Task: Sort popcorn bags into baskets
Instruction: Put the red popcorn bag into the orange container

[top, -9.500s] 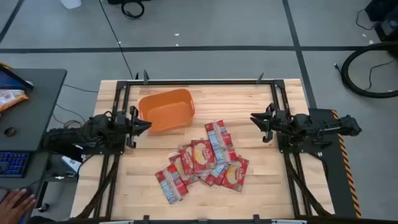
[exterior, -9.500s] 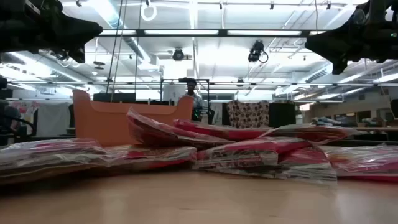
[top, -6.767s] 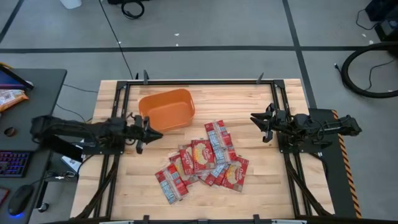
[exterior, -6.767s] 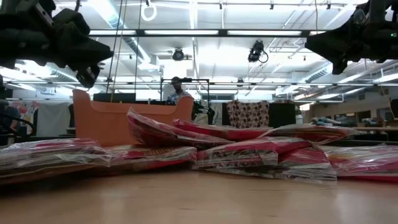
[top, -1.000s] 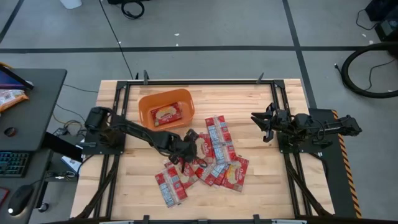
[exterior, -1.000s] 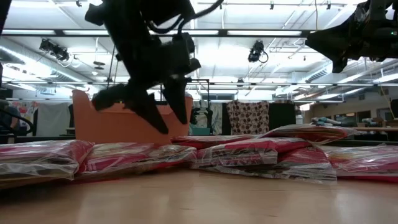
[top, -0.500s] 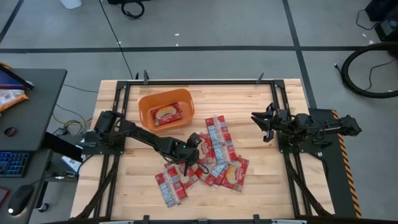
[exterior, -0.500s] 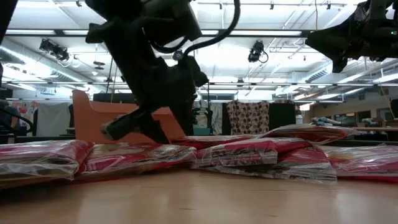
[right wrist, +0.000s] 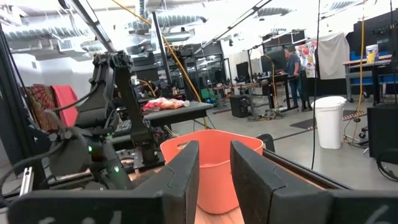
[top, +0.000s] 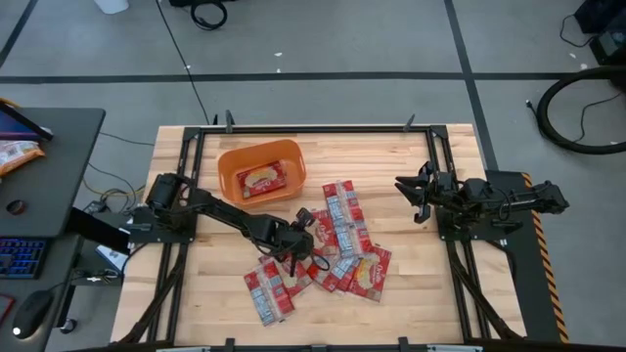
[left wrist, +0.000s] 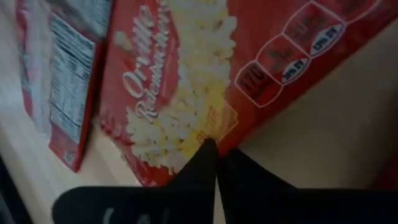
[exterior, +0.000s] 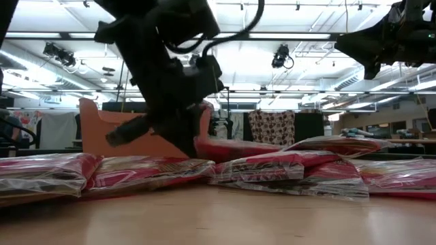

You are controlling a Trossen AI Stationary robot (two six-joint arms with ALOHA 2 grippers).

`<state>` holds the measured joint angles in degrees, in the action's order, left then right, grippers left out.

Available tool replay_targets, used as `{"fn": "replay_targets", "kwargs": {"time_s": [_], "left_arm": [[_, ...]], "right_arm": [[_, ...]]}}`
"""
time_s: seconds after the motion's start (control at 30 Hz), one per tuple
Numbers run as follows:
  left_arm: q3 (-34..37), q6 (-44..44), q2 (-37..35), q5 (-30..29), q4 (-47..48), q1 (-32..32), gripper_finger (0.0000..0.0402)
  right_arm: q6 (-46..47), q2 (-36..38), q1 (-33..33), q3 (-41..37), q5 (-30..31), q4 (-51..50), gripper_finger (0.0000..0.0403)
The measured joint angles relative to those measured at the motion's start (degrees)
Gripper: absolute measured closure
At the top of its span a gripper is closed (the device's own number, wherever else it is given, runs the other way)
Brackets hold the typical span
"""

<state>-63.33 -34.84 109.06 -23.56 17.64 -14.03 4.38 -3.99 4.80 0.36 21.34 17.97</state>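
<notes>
Pinching a popcorn bag's (left wrist: 186, 93) long edge, left gripper (left wrist: 214, 158) closed; bag's length runs along that edge past fingers.

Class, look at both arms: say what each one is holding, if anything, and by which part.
The left gripper is shut on a popcorn bag, pinching its edge by the popcorn picture. The right gripper holds nothing; its jaws are open.

The wooden counter (top: 411, 293) sits on a grey floor (top: 323, 39) marked with dark tape lines, and there's a dark side desk (top: 54, 156) off to the left with a keyboard (top: 22, 257) and a mouse (top: 32, 313) on it. Out in the room behind you can spot a white trash bin (right wrist: 328, 121), a person (right wrist: 291, 68) standing at a far bench, and a black cable (top: 207, 14) coiled on the floor.
</notes>
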Motion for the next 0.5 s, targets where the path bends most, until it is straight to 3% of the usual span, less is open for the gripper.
{"fn": "replay_targets", "kwargs": {"time_s": [0.23,0.5], "left_arm": [[0.0,4.7,-9.3,1.9,6.2,0.5,0.0391],[0.0,18.5,-25.3,2.5,16.9,1.2,0.0392]], "right_arm": [[0.0,0.0,0.0,0.0,0.0,0.0,0.0307],[0.0,0.0,0.0,0.0,0.0,0.1,0.0307]]}}
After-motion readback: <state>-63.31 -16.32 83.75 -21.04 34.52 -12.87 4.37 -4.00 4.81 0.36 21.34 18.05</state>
